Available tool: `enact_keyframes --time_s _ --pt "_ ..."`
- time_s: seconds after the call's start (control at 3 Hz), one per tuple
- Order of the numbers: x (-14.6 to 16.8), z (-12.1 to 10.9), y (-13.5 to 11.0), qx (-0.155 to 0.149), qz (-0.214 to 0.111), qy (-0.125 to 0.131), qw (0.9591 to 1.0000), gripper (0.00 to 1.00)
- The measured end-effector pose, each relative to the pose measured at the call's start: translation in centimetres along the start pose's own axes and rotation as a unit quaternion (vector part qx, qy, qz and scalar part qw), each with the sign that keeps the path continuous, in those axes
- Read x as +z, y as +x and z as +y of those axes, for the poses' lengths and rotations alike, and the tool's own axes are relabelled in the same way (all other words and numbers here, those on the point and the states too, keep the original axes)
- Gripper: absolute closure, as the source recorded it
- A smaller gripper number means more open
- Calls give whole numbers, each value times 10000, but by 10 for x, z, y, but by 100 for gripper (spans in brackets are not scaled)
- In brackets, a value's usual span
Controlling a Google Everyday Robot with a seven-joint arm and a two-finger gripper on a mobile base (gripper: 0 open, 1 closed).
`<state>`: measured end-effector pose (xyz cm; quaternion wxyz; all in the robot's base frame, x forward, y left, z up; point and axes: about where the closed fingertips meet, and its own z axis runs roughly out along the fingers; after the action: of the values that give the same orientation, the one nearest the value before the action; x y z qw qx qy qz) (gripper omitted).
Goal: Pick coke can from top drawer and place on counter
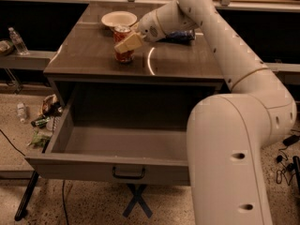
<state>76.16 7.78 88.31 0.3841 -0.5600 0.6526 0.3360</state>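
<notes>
your gripper is over the left half of the counter, reaching in from the right. its tan fingers are opening around the upper part of the coke can, one lying across the can's near face.

the can is upright, long axis vertical, silver top up. it sits at the left tip of the claw, with the wrist and forearm running off to the right and far. its base looks to be on the counter or just above it; you cannot tell which from here, so treat contact as unconfirmed.

the top drawer hangs open below the counter's near edge, with nothing visible in it. the pick looks done; confirm the set-down, then finish the release.

that release depends on direction: the can is left of the wrist, so back the opened fingers away to the right and up, along the forearm's line. a white bowl stands just beyond the can on the far side, and a blue object lies behind the wrist, so keep the retreat clear of both.
</notes>
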Motion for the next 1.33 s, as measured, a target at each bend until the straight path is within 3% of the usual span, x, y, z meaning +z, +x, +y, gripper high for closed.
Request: enact_keyframes --time_s 0.67,1.0,1.33 --pt "15 -12 0 -65 70 117 9999 28" --pt "-1 -12 1 -76 63 272 9996 5" --pt "-57 -2 9 24 65 764 9971 0"
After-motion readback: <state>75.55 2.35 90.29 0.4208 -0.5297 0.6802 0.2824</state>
